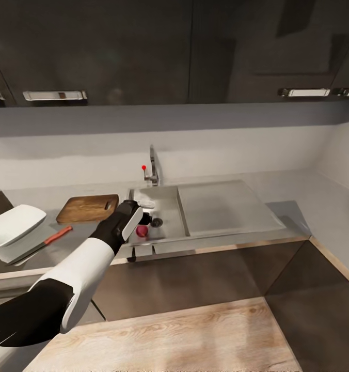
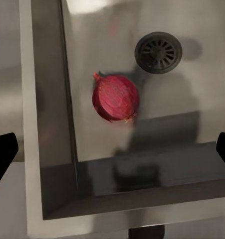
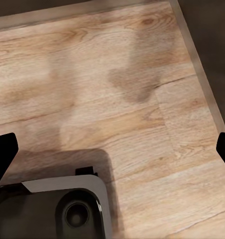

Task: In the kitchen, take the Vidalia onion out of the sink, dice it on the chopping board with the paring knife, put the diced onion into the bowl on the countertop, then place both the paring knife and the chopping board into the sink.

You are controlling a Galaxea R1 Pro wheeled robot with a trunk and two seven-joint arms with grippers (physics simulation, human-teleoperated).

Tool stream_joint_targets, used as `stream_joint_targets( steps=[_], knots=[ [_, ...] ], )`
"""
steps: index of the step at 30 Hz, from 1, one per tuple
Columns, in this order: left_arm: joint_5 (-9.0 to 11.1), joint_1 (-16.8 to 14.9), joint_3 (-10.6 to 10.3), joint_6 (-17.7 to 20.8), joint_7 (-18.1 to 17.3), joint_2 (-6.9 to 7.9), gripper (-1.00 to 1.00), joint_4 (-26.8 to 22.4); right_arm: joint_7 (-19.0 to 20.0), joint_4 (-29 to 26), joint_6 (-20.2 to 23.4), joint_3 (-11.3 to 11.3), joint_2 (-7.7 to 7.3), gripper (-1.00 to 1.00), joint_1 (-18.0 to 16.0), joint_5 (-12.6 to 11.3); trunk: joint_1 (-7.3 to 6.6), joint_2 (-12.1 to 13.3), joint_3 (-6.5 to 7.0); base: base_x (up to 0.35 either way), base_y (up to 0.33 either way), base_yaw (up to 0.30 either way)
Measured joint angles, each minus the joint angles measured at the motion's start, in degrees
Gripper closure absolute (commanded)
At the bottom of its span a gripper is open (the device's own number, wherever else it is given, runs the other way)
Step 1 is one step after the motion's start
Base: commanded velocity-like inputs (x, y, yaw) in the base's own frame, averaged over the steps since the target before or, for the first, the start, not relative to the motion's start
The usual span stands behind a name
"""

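The left arm [image 1: 71,279] is white in the middle and black near the shoulder. Its wrist is black. The left gripper [image 1: 135,219] has a white side.

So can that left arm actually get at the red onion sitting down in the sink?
Probably yes. The left end effector hangs over the sink with its fingers spread wide, and the onion lies bare on the basin floor beside the drain, with nothing covering it. The basin wall close by may crowd one finger.

One red onion [image 2: 115,97], one chopping board [image 1: 88,207], one paring knife [image 1: 39,245], one white bowl [image 1: 14,223], one sink [image 1: 169,204], one tap [image 1: 152,168].
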Motion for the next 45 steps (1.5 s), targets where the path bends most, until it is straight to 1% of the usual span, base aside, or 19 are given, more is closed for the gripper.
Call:
stream_joint_targets(
  steps=[11, 14, 18, 23, 29, 31, 34, 36, 45],
  knots=[
    [0.11, 0.04, -0.05, -0.06, -0.13, -0.51, -1.0, 0.56, 0.0, 0.0, 0.0, -0.01, 0.0, -1.0, 0.0, 0.0, -0.01, -0.01, -1.01, 0.073, -0.002, 0.0],
    [0.15, 0.07, -0.1, -0.03, -0.18, -0.82, -1.0, 0.54, 0.0, -0.01, 0.0, -0.03, 0.0, -1.0, 0.0, 0.0, -0.01, -0.01, -1.28, 0.101, -0.164, 0.0],
    [0.22, 0.06, -0.05, -0.02, -0.23, -0.79, -1.0, 0.59, 0.0, -0.01, 0.0, -0.02, 0.0, -1.0, 0.0, 0.0, -0.01, -0.01, -1.54, 0.095, -0.192, 0.0],
    [1.93, 0.1, 0.0, -0.09, -0.26, -0.71, -1.0, 1.24, 0.0, 0.0, 0.0, 0.01, 0.0, -1.0, 0.0, 0.0, 0.0, -0.01, -1.59, 0.025, -0.033, 0.0],
    [2.66, 0.11, 0.01, -0.16, -0.31, -0.67, -1.0, 1.88, 0.0, 0.0, 0.0, -0.01, 0.0, -1.0, 0.0, 0.0, -0.01, -0.01, -1.62, 0.046, -0.005, 0.023],
    [2.75, 0.12, 0.06, -1.52, -0.27, -0.53, -1.0, 3.07, 0.0, 0.01, 0.0, -0.01, 0.0, -1.0, -0.01, 0.0, -0.02, -0.01, -1.68, 0.171, 0.0, 0.124],
    [2.92, 0.12, 0.14, -4.82, -0.18, -0.46, -1.0, 4.93, -0.03, 0.01, 0.0, -0.01, 0.0, -1.0, -0.01, 0.0, -0.02, -0.01, -1.81, 0.2, 0.0, 0.145],
    [3.52, 0.12, 0.2, -6.91, -0.19, -0.44, -1.0, 6.93, -0.07, 0.01, 0.0, 0.0, 0.0, -1.0, -0.01, 0.0, -0.02, -0.01, -1.91, 0.249, 0.0, 0.158],
    [3.85, 0.12, 0.17, -7.38, -0.2, -0.51, -1.0, 7.45, -0.08, 0.01, 0.0, -0.01, 0.0, -1.0, -0.01, 0.0, -0.03, -0.01, -2.39, 0.263, 0.0, 0.16]
  ],
)
